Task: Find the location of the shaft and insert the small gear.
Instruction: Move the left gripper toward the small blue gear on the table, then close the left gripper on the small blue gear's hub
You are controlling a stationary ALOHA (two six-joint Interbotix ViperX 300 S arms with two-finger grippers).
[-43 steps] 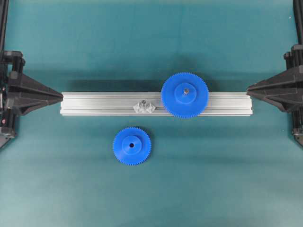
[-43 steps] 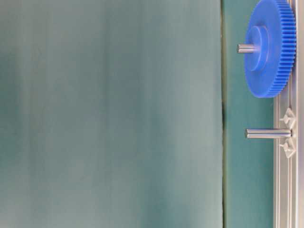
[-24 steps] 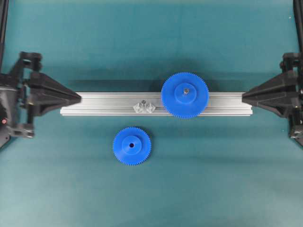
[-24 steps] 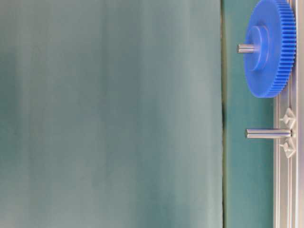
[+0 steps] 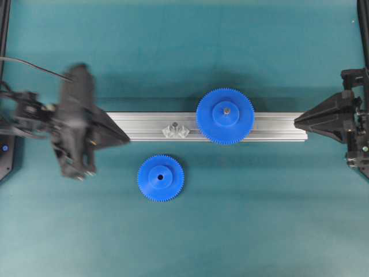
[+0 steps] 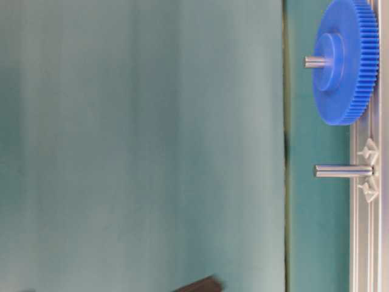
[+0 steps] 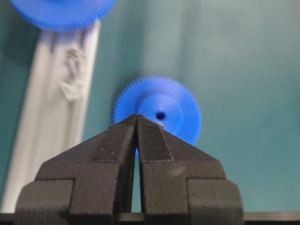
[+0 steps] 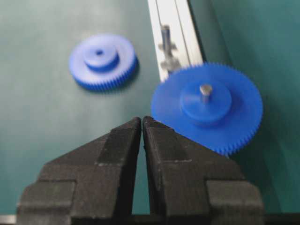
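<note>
The small gear (image 5: 161,178) (image 7: 176,105) (image 8: 102,60) lies flat on the green mat just in front of the rail. The shaft (image 5: 175,128) (image 6: 343,171) (image 8: 165,35) stands bare on the rail, left of the wide gear; the left wrist view shows its base only as a blur. My left gripper (image 5: 128,139) (image 7: 137,117) is shut and empty, over the rail's left end, up and left of the small gear. My right gripper (image 5: 296,120) (image 8: 142,119) is shut and empty at the rail's right end.
The ribbed aluminium rail (image 5: 277,127) (image 6: 364,243) (image 7: 42,140) (image 8: 173,18) crosses the middle of the mat. A wider blue gear (image 5: 225,115) (image 6: 343,61) (image 8: 208,108) sits on its own peg on the rail. A dark arm part (image 6: 200,285) shows at the table-level view's bottom edge.
My left arm has swung in from the left edge to over the rail's left end, blurred with motion. The right gripper has edged slightly left. Gears and shaft have not moved.
</note>
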